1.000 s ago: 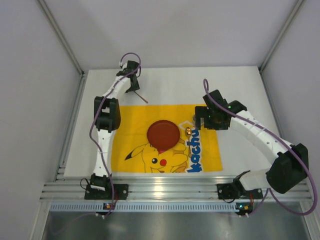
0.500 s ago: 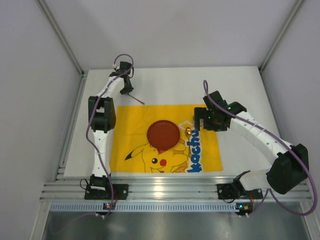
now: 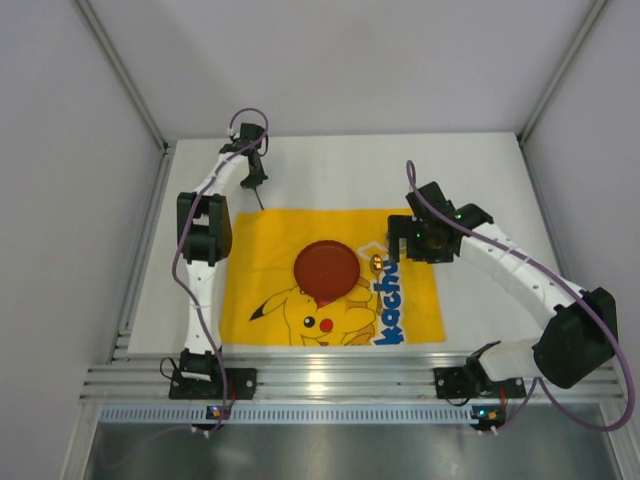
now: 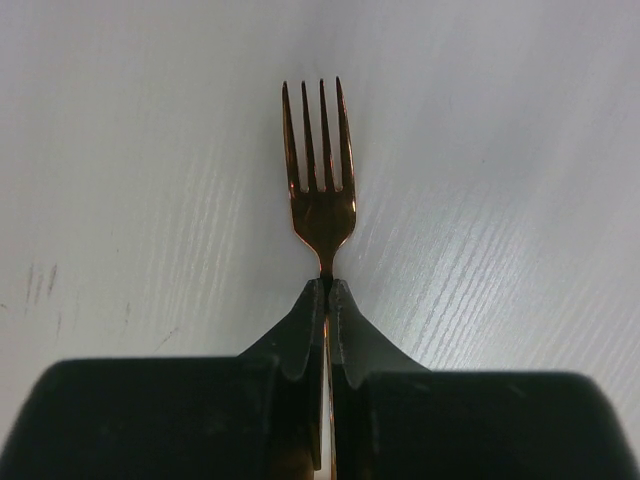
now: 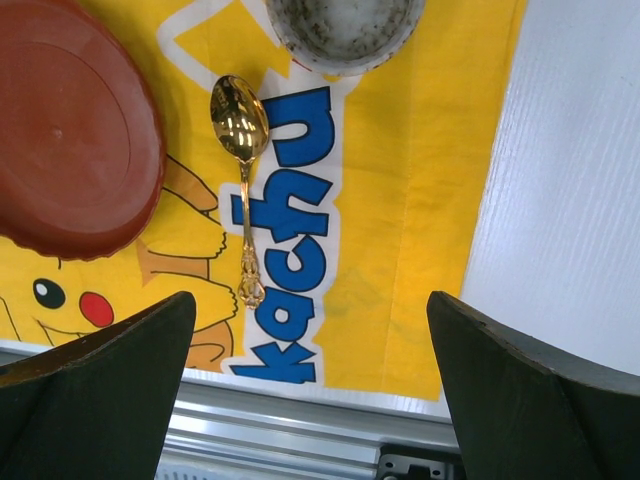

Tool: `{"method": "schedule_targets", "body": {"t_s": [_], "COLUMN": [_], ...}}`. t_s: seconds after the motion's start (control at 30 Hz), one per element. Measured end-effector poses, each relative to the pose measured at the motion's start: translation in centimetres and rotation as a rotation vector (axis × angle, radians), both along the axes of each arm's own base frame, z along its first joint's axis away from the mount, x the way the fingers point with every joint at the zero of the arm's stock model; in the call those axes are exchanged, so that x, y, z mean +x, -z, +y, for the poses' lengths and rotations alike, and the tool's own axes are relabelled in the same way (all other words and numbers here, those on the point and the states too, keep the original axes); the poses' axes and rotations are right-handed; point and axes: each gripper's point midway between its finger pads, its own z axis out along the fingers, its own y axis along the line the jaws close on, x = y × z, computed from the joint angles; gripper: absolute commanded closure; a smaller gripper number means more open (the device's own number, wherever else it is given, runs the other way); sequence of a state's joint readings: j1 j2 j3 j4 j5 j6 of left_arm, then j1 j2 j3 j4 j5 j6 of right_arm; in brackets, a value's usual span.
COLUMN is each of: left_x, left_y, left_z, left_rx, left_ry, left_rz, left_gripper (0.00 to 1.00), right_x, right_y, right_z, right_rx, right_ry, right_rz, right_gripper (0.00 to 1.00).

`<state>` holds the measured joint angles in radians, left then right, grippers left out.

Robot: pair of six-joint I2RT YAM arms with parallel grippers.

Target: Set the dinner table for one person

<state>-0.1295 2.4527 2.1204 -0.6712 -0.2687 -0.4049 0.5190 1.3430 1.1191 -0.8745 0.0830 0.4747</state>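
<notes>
From above, the left arm has swung its wrist round since a second ago: the fork (image 3: pixel 259 197), which then stuck out diagonally to the right, now runs almost straight far-to-near, handle towards the far left corner of the yellow mat (image 3: pixel 410 300) and just short of it. I read this as lining the fork up for a place left of the red plate (image 3: pixel 326 267), which sits mid-mat with the spoon (image 3: pixel 376 264) just to its right. The left gripper (image 3: pixel 255 180) hangs over the bare far-left part of the dinner table (image 3: pixel 330 165), which lies under both arms and the mat; the right gripper (image 3: pixel 405 240) has not shifted, over the mat's right side. In the left wrist view, the left gripper (image 4: pixel 327 285) is clamped on the fork (image 4: pixel 320 190) at the neck, jaws pinched tight, four tines pointing straight ahead over the white dinner table (image 4: pixel 500 150); whether they touch it I cannot tell. In the right wrist view, the right gripper (image 5: pixel 310 300) is spread wide and empty above the spoon (image 5: pixel 243 180), whose bowl points at the cup (image 5: pixel 345 25), with the plate (image 5: pixel 70 130) alongside
</notes>
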Motion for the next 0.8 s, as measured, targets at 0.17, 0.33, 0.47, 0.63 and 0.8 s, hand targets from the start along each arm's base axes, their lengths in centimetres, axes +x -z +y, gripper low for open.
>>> {"method": "schedule_targets", "body": {"t_s": [0.17, 0.33, 0.47, 0.63, 0.8], "left_x": [0.1, 1.4, 2.3, 3.3, 4.8], "left_y": [-0.4, -0.9, -1.9, -4.6, -10.8], "left_z": [-0.1, -0.2, 0.0, 0.2, 0.0], "left_rx": [-0.007, -0.034, -0.031, -0.016, -0.021], "left_ry": [0.015, 0.023, 0.026, 0.041, 0.051], "left_rz": [0.011, -0.009, -0.047, -0.122, -0.267], "left_gripper": [1.0, 1.0, 1.0, 1.0, 1.0], "right_x": [0.0, 0.1, 0.2, 0.3, 0.3], "right_y": [0.1, 0.3, 0.3, 0.3, 0.3], "right_z": [0.0, 0.1, 0.2, 0.2, 0.2], "right_rx": [0.0, -0.001, 0.0, 0.0, 0.0], "right_ry": [-0.001, -0.002, -0.002, -0.004, -0.004], "right_rz": [0.003, 0.009, 0.007, 0.002, 0.001], "right_gripper": [0.0, 0.0, 0.0, 0.0, 0.0]}}
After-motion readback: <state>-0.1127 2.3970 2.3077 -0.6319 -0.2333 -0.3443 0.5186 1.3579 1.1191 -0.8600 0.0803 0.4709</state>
